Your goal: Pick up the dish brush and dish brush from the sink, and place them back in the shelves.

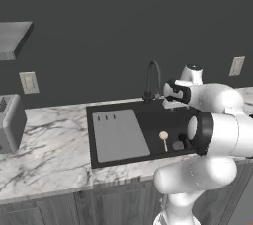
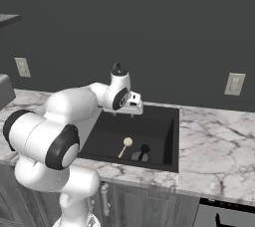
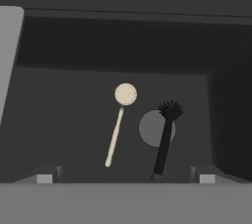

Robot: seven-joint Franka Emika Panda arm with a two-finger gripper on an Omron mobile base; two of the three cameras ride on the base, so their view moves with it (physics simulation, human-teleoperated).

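Hand view is looking down into the sink (image 3: 74,120), a deep black rectangular basin with smooth matte walls and a flat floor, where two dish brushes are lying side by side. One, the pale brush (image 3: 118,122), is showing a round cream head and a thin, straight, light handle; the other, the black brush (image 3: 165,137), is showing a bristly dark head and a dark stick handle, and it is lying across the round grey drain (image 3: 150,128). The two brushes are resting near each other but apart, the pale one to the left of the black one in this view. The claw (image 3: 125,179) is hanging above them with its two small pale grey tips spread wide and nothing between them. Left base view is showing a pale grey flat board insert (image 1: 120,134) with three short slots near its far edge, covering the left part of the basin, and one dark arched faucet (image 1: 152,81) rising behind the sink. The worktop (image 1: 44,145) is white marble with grey veins, polished and flat, running round the basin on both sides. One thin grey stone-look shelf slab (image 1: 12,39) is sticking out from the dark wall at the upper left, well apart from the sink. Two pale rectangular wall outlets (image 1: 28,82) are sitting on the dark wall, one on each side of the faucet.
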